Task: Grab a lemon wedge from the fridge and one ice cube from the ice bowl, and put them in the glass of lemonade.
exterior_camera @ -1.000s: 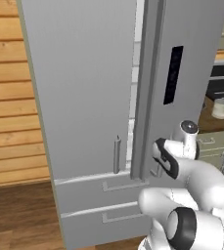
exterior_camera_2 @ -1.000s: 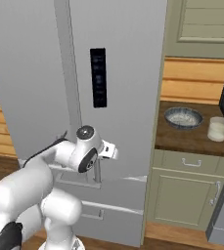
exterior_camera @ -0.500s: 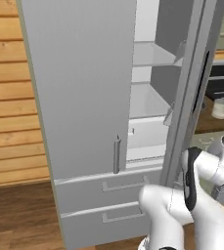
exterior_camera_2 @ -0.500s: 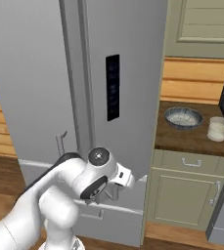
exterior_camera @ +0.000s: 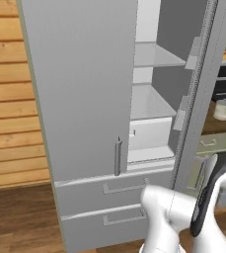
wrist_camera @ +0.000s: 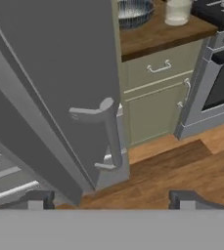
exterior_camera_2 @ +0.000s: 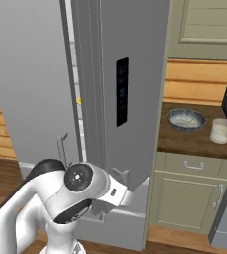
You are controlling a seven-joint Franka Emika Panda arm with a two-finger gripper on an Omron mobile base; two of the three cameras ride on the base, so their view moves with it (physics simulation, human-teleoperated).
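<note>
The fridge (exterior_camera: 85, 99) has its left door shut and its right door (exterior_camera_2: 130, 89) swung wide, baring pale shelves (exterior_camera: 149, 106). Through the gap a small yellow speck, apparently the lemon wedge (exterior_camera_2: 78, 100), shows inside. On the wooden counter to the right sit the ice bowl (exterior_camera_2: 186, 119) and the glass of lemonade (exterior_camera_2: 220, 131). My gripper (wrist_camera: 112, 200) is open low beside the open door, fingertips (wrist_camera: 37, 199) wide apart with nothing between them. The door's handle (wrist_camera: 109, 134) stands a little ahead of them, untouched.
Beige cabinets (exterior_camera_2: 189, 198) with drawers stand under the counter, and a stove (wrist_camera: 221, 73) sits at the far right. Two fridge drawers (exterior_camera: 109, 197) lie below the doors. The open door stands between my arm (exterior_camera_2: 80, 183) and the counter. Wooden floor (wrist_camera: 182, 171) spreads below.
The right fridge door has swung from nearly shut to wide open. My hand came down and right with it, then let go of the handle and opened.
</note>
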